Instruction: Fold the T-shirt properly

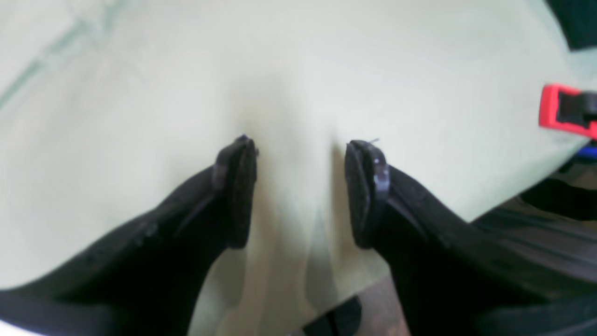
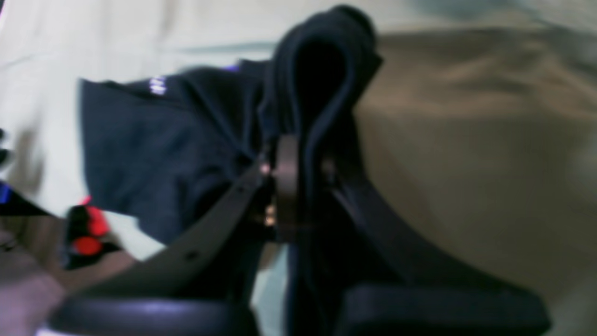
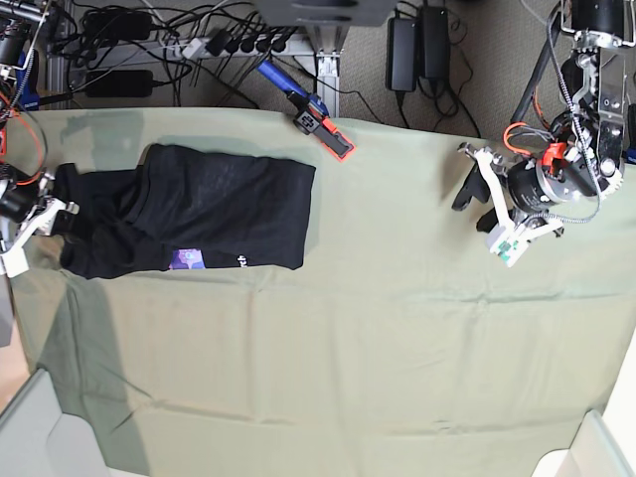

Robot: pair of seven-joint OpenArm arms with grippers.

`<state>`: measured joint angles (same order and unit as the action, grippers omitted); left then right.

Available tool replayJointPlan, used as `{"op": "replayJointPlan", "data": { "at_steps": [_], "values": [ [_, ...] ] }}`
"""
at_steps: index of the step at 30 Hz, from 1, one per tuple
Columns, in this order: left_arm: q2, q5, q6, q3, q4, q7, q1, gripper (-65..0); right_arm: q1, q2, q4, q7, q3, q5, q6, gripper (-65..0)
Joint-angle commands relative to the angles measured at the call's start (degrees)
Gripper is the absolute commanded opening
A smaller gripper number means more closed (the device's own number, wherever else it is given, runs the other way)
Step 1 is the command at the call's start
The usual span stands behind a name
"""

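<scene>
The T-shirt (image 3: 204,211) lies at the far left of the bench (image 3: 397,328), which is draped in a pale green cloth (image 3: 328,378). It is folded into a long black band, with its right end square and flat and its left end bunched toward the bench edge. A small square label (image 3: 187,259) shows near its front hem.

The right claw (image 3: 58,211) reaches in from the left side of the base view, held high at the bench edge. In the right wrist view the right claw (image 2: 298,163) is clamped on a thick doubled fold of the T-shirt (image 2: 154,149), which loops up above the fingertips while the rest of the garment spreads out to the side.

The left claw (image 3: 475,194) is held well apart from the shirt, over the far right part of the bench, its arm coming down from the upper right corner. The left wrist view shows the left claw (image 1: 301,186) about half open with nothing between its pads, hovering over bare green cloth. A red clamp (image 3: 336,141) sits at the back edge
</scene>
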<state>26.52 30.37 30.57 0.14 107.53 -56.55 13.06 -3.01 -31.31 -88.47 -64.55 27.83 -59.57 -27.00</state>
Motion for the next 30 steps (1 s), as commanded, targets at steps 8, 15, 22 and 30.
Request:
{"op": "replayJointPlan", "data": {
  "at_steps": [8, 15, 22, 30],
  "values": [
    [0.7, 0.0, -0.6, -0.4, 0.5, 1.1, 1.6, -34.1, 0.7, 7.1, -9.5, 0.2, -1.0, -1.5, -4.5, -65.0],
    [0.7, 0.0, -0.5, -0.4, 0.4, 1.1, 1.6, -34.1, 0.7, 11.1, -15.9, -0.2, -9.7, -0.5, -4.5, -65.0],
    [0.7, 0.0, -0.6, -0.4, 0.3, 1.1, 1.6, -34.1, 0.7, 14.1, -16.6, -0.1, -18.4, 1.1, -4.5, -65.0],
    [0.7, 0.1, -0.6, -0.4, 0.3, 1.3, 1.6, -34.1, 0.7, 15.6, -16.5, 3.0, -27.3, 8.9, -4.5, -65.0]
  ]
}}
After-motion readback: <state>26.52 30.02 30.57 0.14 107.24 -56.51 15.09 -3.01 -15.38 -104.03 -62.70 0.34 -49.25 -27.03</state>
